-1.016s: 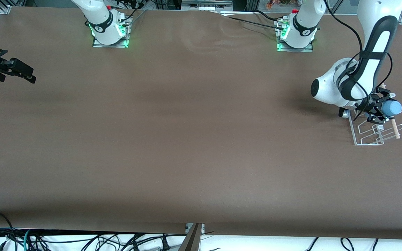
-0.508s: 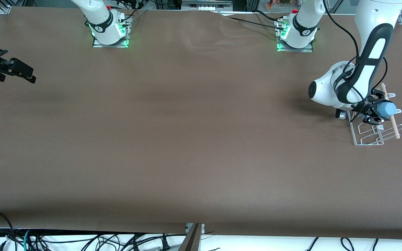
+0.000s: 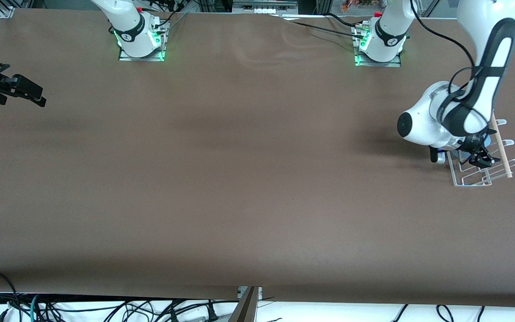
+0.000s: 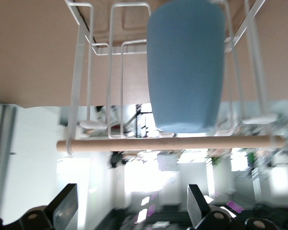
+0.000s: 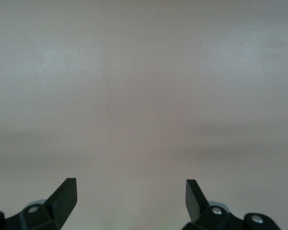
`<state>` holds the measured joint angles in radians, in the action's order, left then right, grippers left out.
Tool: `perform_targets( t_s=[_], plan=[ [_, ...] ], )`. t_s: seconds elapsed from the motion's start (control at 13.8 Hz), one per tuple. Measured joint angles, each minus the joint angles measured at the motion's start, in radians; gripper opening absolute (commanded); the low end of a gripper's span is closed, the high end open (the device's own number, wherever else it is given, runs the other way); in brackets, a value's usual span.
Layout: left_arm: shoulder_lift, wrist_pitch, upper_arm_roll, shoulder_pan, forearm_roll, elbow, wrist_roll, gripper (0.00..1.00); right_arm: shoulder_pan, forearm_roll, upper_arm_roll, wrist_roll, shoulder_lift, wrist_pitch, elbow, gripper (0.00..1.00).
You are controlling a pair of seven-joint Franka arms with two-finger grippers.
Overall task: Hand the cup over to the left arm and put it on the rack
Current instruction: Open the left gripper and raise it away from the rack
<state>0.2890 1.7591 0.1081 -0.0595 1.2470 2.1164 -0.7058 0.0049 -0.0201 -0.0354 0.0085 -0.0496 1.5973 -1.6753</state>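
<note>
Light-blue cup sits in the rack, left gripper spread apart, having evidently released it; right gripper waits, apart

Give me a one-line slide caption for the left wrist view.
Light-blue cup resting in the white wire rack above its wooden rod, the left gripper jaws open and clear of it.

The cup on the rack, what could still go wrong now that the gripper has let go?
The cup lies among the rack's wire loops, and might roll or slip. The left gripper, open, hangs close over the rack, so lifting away could snag a loop. The right gripper waits at the table's edge.
</note>
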Motion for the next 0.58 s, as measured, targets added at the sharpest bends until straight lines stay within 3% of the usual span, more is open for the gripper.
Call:
perform_targets(
  t_s=[0.29,0.58],
  plan=[
    [-0.043,-0.038,0.000,0.007,-0.457,-0.296,-0.020,1.00,0.000,0.000,0.000,0.000,0.000,0.000,0.000,1.00],
    [-0.088,-0.038,0.000,0.011,-0.715,-0.528,-0.009,1.00,0.000,0.000,0.000,0.000,0.000,-0.001,0.001,1.00]
  ],
)
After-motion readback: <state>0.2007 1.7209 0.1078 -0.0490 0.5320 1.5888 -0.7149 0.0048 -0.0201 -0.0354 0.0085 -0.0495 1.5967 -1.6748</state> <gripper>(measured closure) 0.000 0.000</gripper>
